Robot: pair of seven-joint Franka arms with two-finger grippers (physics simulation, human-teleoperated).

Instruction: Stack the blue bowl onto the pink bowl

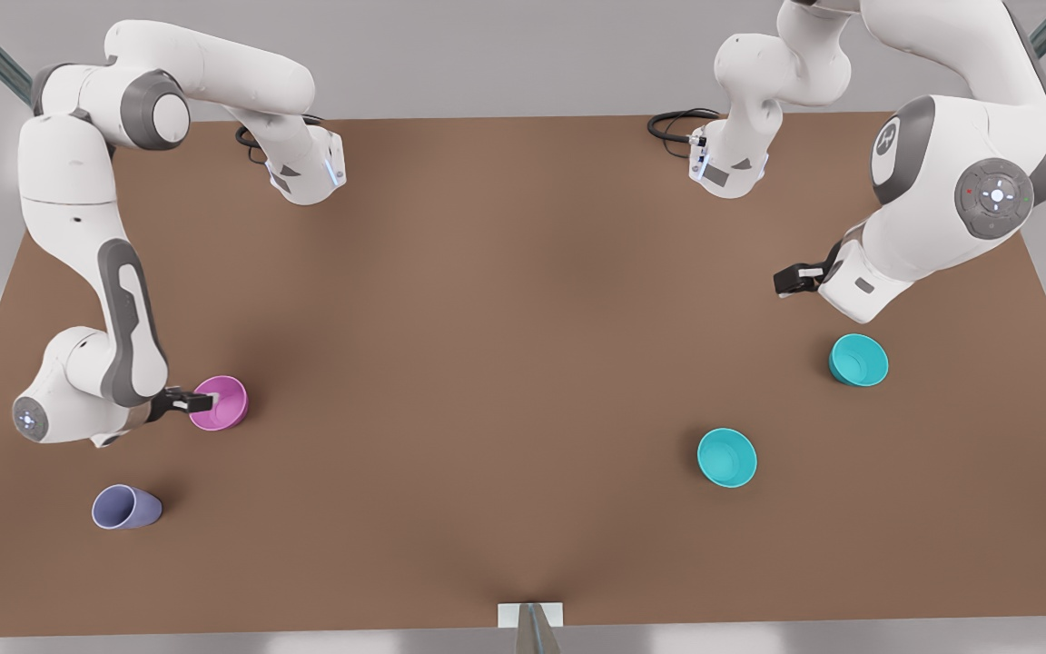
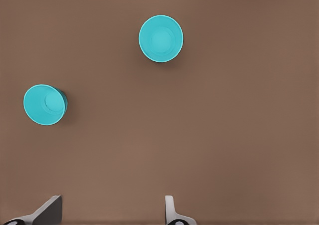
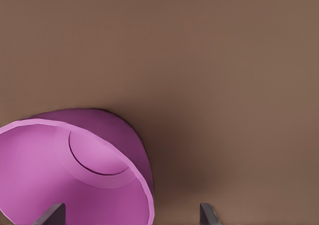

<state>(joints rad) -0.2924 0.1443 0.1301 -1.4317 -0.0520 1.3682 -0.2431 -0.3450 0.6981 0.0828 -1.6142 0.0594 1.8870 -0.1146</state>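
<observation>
Right pincer [image 1: 203, 400] [image 3: 130, 214]: low at the pink bowl [image 1: 220, 402] [image 3: 75, 170], on the front view's left. Fingers spread wide. In the right wrist view one fingertip [image 3: 54, 212] sits inside the bowl's mouth and the other over bare bench [image 1: 487, 363] outside the wall, so the rim lies between them. I can't tell whether either finger touches it.

Pink bowl rests on the bench, tipped toward my wrist camera as that view shows it.

Left pincer [image 1: 784, 280] [image 2: 109, 214]: above the bench on the front view's right, fingers wide apart, nothing between them.

Two look-alike teal bowls sit mouth up on that side, apart from each other. One teal bowl [image 1: 859, 360] is near my left pincer; the other teal bowl [image 1: 727, 458] is closer to the bench's front edge. I can't tell which is the blue one wanted. Both are well apart from the pink bowl.

Lavender cup [image 1: 126, 507]: near the front edge, beyond the pink bowl.
</observation>
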